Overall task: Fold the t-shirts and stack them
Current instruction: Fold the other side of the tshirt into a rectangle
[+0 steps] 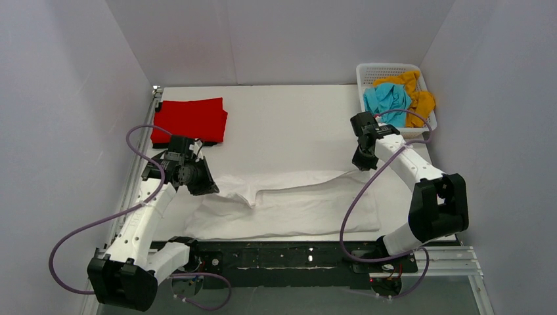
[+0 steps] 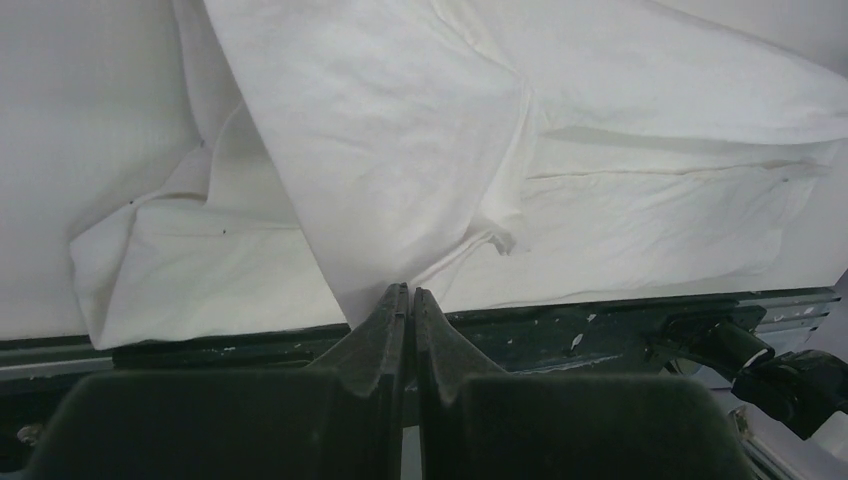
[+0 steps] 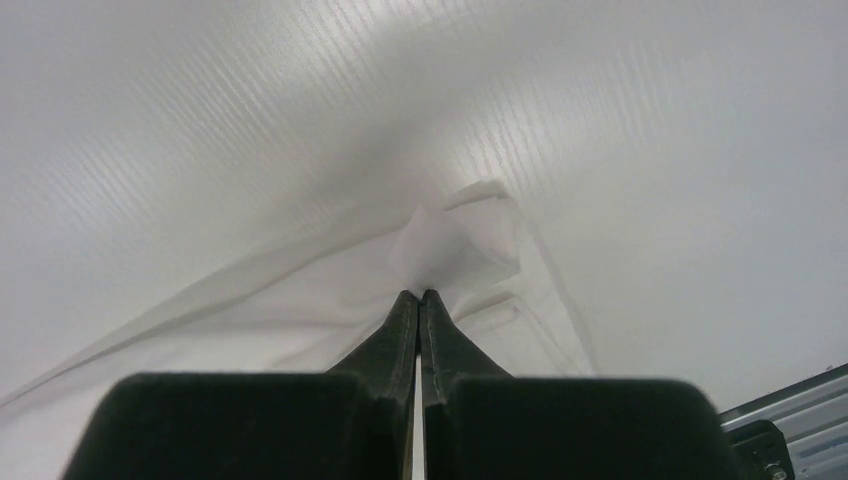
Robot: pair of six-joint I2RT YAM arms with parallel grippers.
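The white t-shirt [image 1: 295, 207] lies spread along the near part of the table, its far edge lifted at both ends. My left gripper [image 1: 205, 187] is shut on its left edge, and the cloth [image 2: 400, 140] hangs from the tips in the left wrist view. My right gripper [image 1: 360, 164] is shut on its right corner [image 3: 455, 235]. A folded red t-shirt [image 1: 191, 119] lies on a black one [image 1: 157, 142] at the far left. The teal-blue t-shirt [image 1: 387, 100] and the mustard-orange t-shirt [image 1: 418, 98] lie crumpled in the basket.
A white lattice basket [image 1: 368, 71] stands at the far right corner. White walls close in the table on three sides. A black rail [image 1: 282, 252] runs along the near edge between the arm bases.
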